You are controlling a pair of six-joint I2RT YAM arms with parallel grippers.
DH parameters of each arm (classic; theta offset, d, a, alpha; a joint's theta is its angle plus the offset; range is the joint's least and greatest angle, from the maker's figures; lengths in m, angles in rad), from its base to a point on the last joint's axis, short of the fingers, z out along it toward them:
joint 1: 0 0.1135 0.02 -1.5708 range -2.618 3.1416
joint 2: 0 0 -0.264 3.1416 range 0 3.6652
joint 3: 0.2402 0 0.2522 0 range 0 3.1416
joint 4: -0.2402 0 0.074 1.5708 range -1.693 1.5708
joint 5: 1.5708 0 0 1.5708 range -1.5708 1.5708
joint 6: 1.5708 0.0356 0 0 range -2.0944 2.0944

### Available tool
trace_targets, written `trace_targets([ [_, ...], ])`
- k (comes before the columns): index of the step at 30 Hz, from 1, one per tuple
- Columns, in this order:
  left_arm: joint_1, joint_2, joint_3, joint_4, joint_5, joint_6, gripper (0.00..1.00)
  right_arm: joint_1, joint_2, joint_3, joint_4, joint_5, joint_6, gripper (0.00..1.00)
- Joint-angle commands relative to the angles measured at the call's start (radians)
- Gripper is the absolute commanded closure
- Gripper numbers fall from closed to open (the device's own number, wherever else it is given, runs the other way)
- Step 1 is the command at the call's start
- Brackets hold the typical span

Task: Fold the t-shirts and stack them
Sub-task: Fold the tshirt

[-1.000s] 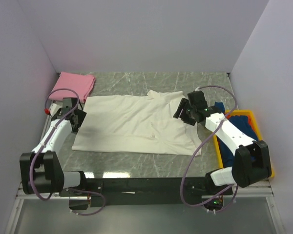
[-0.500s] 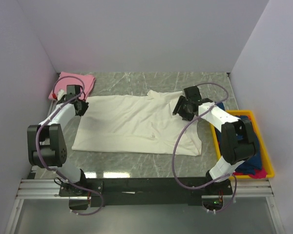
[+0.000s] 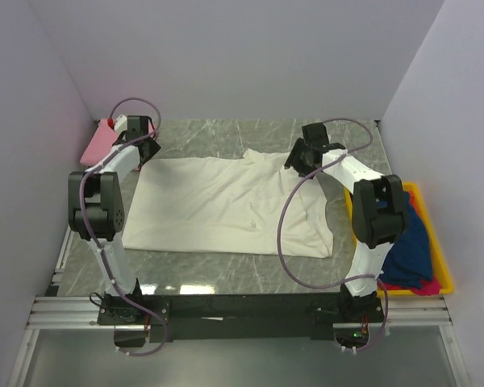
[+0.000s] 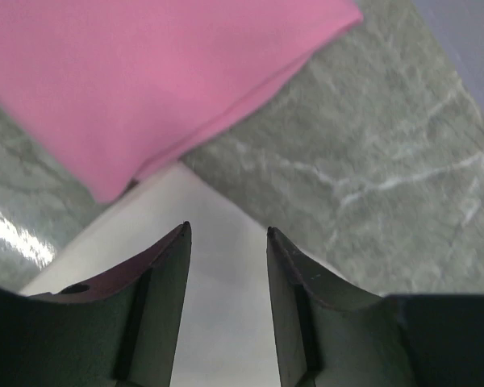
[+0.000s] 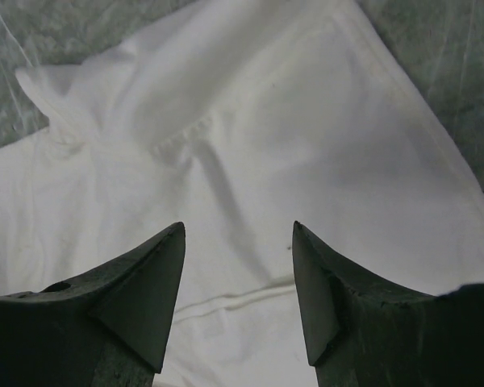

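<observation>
The left jaws stand partly apart with nothing between them. Their dark, smooth fingers point(image 4: 165, 314) hang over the far left corner of the cream-white t-shirt point(image 3: 226, 201), just beside the pink t-shirt point(image 4: 145, 72). The right jaws are spread wide and are empty too, poised above the far right part of the cream one, where a small collar flap and stitched seams show in the soft, matte cotton.

That cream shirt lies spread out across the middle of the table point(image 3: 226, 133), mostly flat, with a few shallow wrinkles. The table is a glossy grey-green slab, marbled with pale veins. The pink shirt is folded into a neat flat pad with a crisp doubled edge, and it sits in the far left corner. At the right edge, a yellow plastic bin point(image 3: 445, 270) holds a dark blue t-shirt point(image 3: 407, 238) in a loose heap that spills over the rim. A bit of magenta cloth point(image 3: 419, 284) peeks out at the bin's near end.
</observation>
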Motion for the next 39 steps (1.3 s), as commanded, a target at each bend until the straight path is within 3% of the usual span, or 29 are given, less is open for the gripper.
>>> trace_targets([
  [1, -0.001, 0.051, 0.098, -0.001, -0.127, 0.095, 0.53, -0.019, 0.026, 0.079, 0.03, 0.01, -0.01, 0.38],
  [5, -0.003, 0.183, 0.242, -0.086, -0.14, 0.103, 0.55, -0.031, 0.047, 0.12, 0.018, 0.013, -0.016, 0.39],
  [13, -0.026, 0.257, 0.296, -0.132, -0.138, 0.092, 0.54, -0.046, 0.06, 0.1, 0.038, -0.055, -0.016, 0.39],
  [19, -0.026, 0.25, 0.271, -0.1, -0.095, 0.092, 0.44, 0.0, 0.068, 0.08, 0.005, -0.039, 0.007, 0.39],
  [25, -0.028, 0.335, 0.362, -0.169, -0.075, 0.094, 0.38, 0.023, 0.094, 0.011, 0.008, -0.018, 0.058, 0.41],
  [27, -0.028, 0.349, 0.383, -0.186, -0.081, 0.089, 0.41, 0.02, 0.105, 0.002, 0.001, -0.013, 0.065, 0.41],
  [37, -0.028, 0.349, 0.364, -0.204, -0.089, 0.074, 0.91, -0.009, 0.088, -0.113, 0.007, -0.062, 0.102, 0.47],
  [39, -0.028, 0.327, 0.336, -0.17, -0.092, 0.075, 0.95, -0.011, 0.077, -0.124, -0.01, -0.058, 0.111, 0.47],
])
